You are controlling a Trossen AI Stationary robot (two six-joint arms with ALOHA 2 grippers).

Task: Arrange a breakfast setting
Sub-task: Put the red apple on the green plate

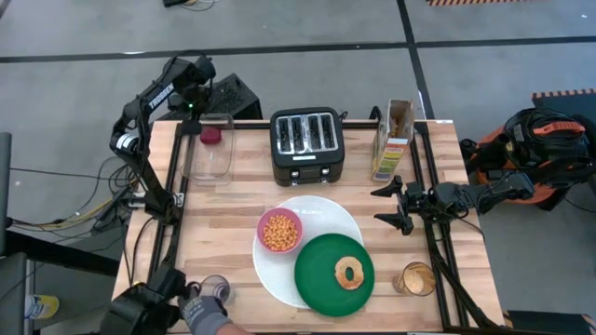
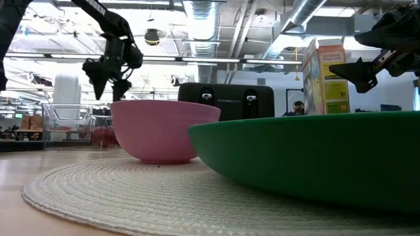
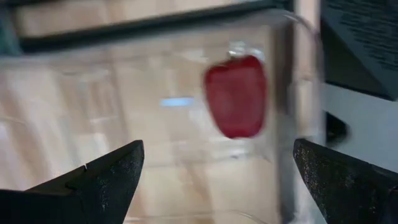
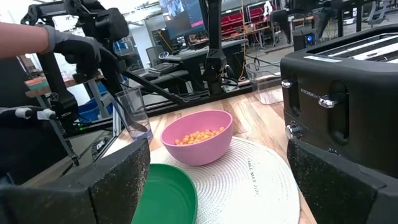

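A white round woven mat (image 1: 321, 219) lies at the table's middle. On it rest a pink bowl (image 1: 279, 231) of orange cereal and a dark-green plate (image 1: 321, 279) bearing a toasted bagel ring (image 1: 350, 274). A red food piece (image 3: 236, 96) lies in a clear rectangular container (image 1: 209, 154) at the far left. My left gripper (image 3: 217, 180) hangs open above the container, touching nothing; it also shows in the high view (image 1: 197, 110). My right gripper (image 1: 386, 205) is open and empty, right of the mat. No spoon shows.
A black toaster (image 1: 306, 144) and a carton (image 1: 395, 140) stand at the far edge. A tumbler of orange drink (image 1: 417, 278) stands near the front right. A person's gloved hand (image 1: 200, 312) is beside a clear tumbler (image 1: 215, 288) at the front left.
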